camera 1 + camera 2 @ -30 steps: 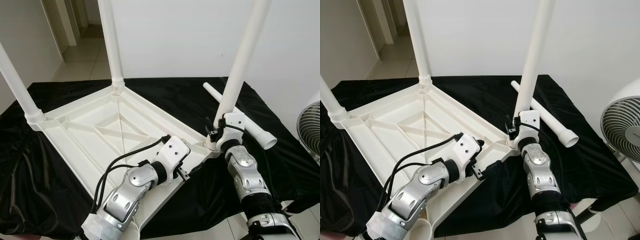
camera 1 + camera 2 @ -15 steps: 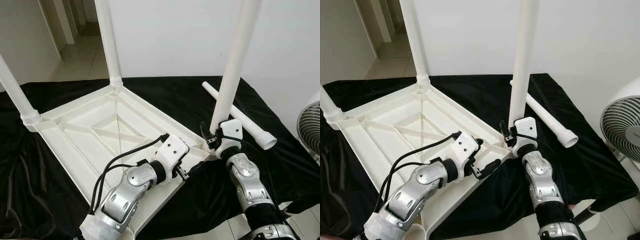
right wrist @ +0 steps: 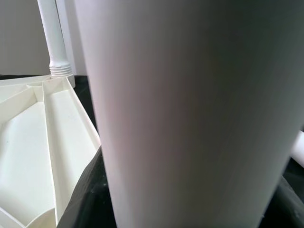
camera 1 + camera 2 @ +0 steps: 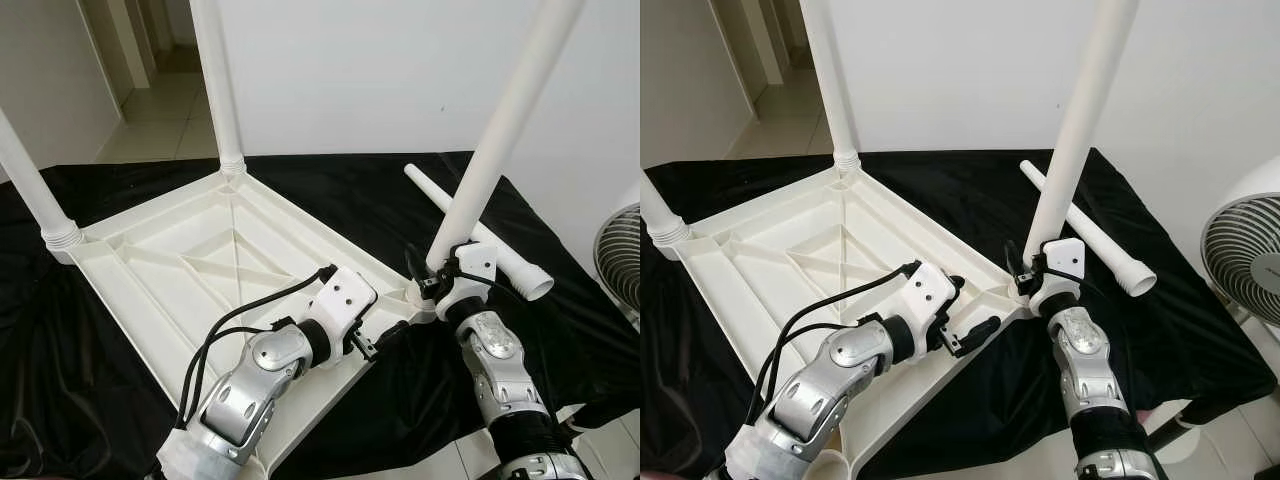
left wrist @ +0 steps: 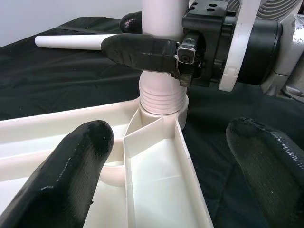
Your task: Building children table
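Table leg (image 4: 500, 150) leans, clamped low by right hand (image 4: 437, 283).

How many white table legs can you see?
4. One stands at the far corner, one at the left corner, one leans in the right end effector at the near-right corner, and one lies loose on the black cloth.

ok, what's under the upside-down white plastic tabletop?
Black glossy cloth spreads under the upside-down white plastic tabletop, showing all around it. Whatever the cloth lies on is covered; beige floor tile shows beyond.
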Available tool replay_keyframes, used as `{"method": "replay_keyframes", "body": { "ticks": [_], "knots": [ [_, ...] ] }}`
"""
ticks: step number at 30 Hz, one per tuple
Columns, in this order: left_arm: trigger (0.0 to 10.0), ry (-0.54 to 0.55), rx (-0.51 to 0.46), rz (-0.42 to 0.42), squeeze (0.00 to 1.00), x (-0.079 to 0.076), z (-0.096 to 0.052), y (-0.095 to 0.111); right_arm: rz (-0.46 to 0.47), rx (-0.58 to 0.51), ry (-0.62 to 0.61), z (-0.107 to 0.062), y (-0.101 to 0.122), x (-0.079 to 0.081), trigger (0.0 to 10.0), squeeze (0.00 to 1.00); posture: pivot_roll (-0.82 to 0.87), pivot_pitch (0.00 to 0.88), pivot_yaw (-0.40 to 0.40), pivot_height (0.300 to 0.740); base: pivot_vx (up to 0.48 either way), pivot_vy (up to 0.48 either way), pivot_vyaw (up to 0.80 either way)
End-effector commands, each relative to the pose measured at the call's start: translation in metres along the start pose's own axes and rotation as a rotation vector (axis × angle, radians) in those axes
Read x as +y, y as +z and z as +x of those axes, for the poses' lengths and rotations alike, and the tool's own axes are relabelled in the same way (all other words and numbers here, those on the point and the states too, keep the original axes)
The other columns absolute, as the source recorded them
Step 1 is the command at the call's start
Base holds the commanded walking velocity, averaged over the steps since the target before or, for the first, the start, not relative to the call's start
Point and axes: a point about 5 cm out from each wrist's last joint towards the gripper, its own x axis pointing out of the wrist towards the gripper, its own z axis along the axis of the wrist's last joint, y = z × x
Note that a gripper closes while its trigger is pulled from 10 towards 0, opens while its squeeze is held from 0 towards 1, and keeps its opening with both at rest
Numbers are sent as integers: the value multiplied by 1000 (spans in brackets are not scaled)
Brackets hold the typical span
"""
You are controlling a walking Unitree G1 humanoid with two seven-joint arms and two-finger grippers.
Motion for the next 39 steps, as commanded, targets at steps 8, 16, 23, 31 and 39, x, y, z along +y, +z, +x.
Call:
{"method": "replay_keyframes", "body": {
  "ticks": [8, 16, 23, 31, 39],
  "knots": [
    [10000, 6, -4, -4, 0, 1, -3, 2, 36, 221, -1, -4, -35, 5, 10000, 0, 35, 28, 31, 740, 0, 0, 0],
    [10000, 11, -6, -3, 0, 2, -3, 3, 34, 262, 21, 0, -35, 4, 10000, 0, 36, 17, 24, 740, 0, 0, 0],
    [10000, 12, -8, -3, 0, 1, -4, 4, 60, 285, 19, 1, -37, 1, 10000, 0, 38, 10, 19, 740, 0, 0, 0],
    [10000, 7, -7, -2, 0, 0, -5, 4, 93, 311, 3, 1, -41, 0, 10000, 0, 38, 10, 19, 740, 0, 0, 0],
    [10000, 3, -8, -3, 0, -1, -5, 5, 91, 331, -125, 7, -44, -2, 10000, 0, 37, 12, 21, 740, 0, 0, 0]
  ]
}}
